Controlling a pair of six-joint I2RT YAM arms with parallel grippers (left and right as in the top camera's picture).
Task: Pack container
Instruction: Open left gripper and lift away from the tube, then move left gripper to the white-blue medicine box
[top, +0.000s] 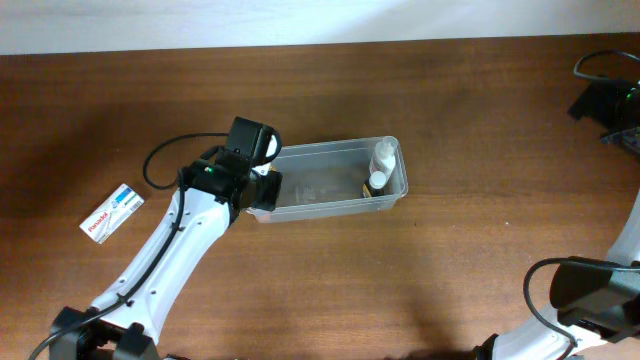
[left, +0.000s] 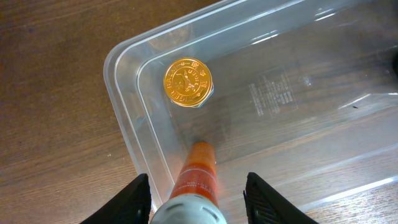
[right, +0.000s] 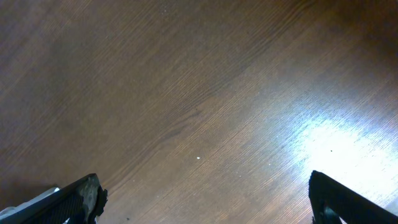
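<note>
Item: container (top: 335, 182), clear plastic tub, lying mid-table on the wooden table (top: 470, 90), long axis left to right. Contents: two small pale bottles (top: 381, 168) at its right end; a gold-capped jar (left: 188, 82) near the left corner; an orange bottle with a white cap (left: 196, 177) just beside the left-end wall, its base apparently on the tub floor, though upright or leaning cannot be told. Outstanding: one small white box with blue and red print (top: 112, 212), flat on the table, well apart to the left. Left gripper (left: 198, 177): poised over the tub's left end, jaws straddling the orange bottle with a gap showing on each side, so it reads as released, not clamped. Right gripper (right: 203, 180): spread wide, empty, over bare wood, far from the tub. Step in hand, as judged: setting down the orange bottle. Handling note: keep the jaws apart and rise straight up, so neither finger clips the white cap or drags the tub wall; watch for a topple toward the jar before going for the box.
</note>
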